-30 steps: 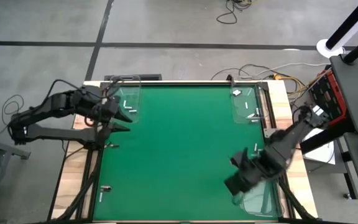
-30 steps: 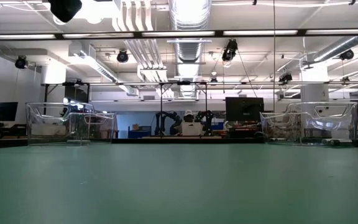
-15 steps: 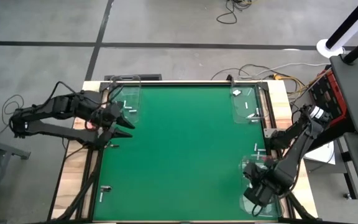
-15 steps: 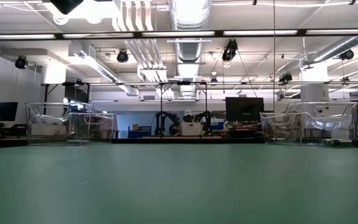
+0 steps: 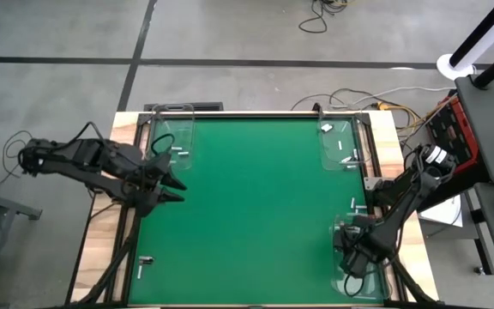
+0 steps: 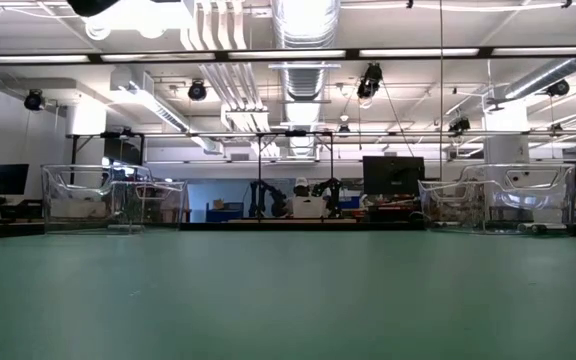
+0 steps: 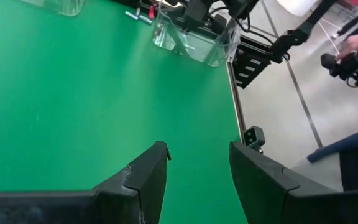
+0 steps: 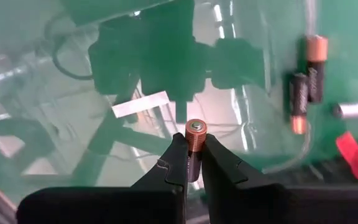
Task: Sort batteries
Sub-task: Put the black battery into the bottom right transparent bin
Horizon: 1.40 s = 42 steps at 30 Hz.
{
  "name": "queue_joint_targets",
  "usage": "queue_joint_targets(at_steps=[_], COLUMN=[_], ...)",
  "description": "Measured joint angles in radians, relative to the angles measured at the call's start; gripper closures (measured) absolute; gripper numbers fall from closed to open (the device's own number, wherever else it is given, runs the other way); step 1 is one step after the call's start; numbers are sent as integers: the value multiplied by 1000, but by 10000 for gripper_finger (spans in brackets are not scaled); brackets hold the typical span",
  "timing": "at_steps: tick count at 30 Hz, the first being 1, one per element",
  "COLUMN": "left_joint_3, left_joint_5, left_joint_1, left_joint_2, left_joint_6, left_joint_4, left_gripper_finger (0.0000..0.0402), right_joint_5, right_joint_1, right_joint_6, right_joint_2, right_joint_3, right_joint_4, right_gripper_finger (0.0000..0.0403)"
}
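My right gripper (image 5: 350, 262) hangs over the clear tray (image 5: 374, 283) at the table's near right corner, shut on a dark battery with a copper-coloured end (image 8: 196, 130). In the right wrist view two more dark, copper-ended batteries (image 8: 307, 78) and a silver one (image 8: 356, 111) lie beyond the tray's wall. My left gripper (image 5: 166, 182) is open above the green mat near the left edge, with nothing between its fingers (image 7: 194, 162). Small whitish batteries lie in the far left tray (image 5: 177, 151) and the far right tray (image 5: 343, 148). My right gripper pinches the battery's dark body (image 8: 193, 163) between its two fingertips. The battery lies along the fingers, and its copper end faces up toward the wrist camera. The fingers come at the tray from above.
Two small batteries (image 5: 142, 266) lie on the mat at the near left, and another (image 5: 354, 203) lies by the right edge. The low view shows clear trays standing at the left (image 6: 113, 205) and the right (image 6: 498, 205). The mat's middle (image 5: 256, 206) is bare.
My right gripper has swung from the mat toward the table's near right corner and now hangs over the near right tray. My left gripper has moved from beside the far left tray toward the near edge.
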Motion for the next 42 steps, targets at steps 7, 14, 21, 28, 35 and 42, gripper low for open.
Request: queue_joint_targets(at_steps=[7, 14, 21, 28, 35, 42], left_joint_3=[0, 0, 0, 0, 0, 0], left_joint_5=[-69, -72, -97, -113, -121, -121], left_joint_1=[-57, -59, -59, -59, -59, -59], left_joint_2=[16, 26, 26, 27, 33, 59], left_joint_6=[-70, -99, -92, -86, -70, -45], left_joint_4=[0, -1, -1, -3, -59, -146], left_gripper_finger=[245, 245, 245, 245, 245, 244], right_joint_5=[0, 1, 1, 0, 4, 8], right_joint_1=[0, 10, 20, 20, 20, 16], right_joint_6=[-65, -85, -96, -127, -109, -103], right_joint_2=[0, 0, 0, -3, 0, 1], right_joint_3=[-76, -96, -122, -147, -123, 74], right_joint_4=[80, 80, 97, 145, 122, -93], right_gripper_finger=[383, 383, 383, 360, 293, 220])
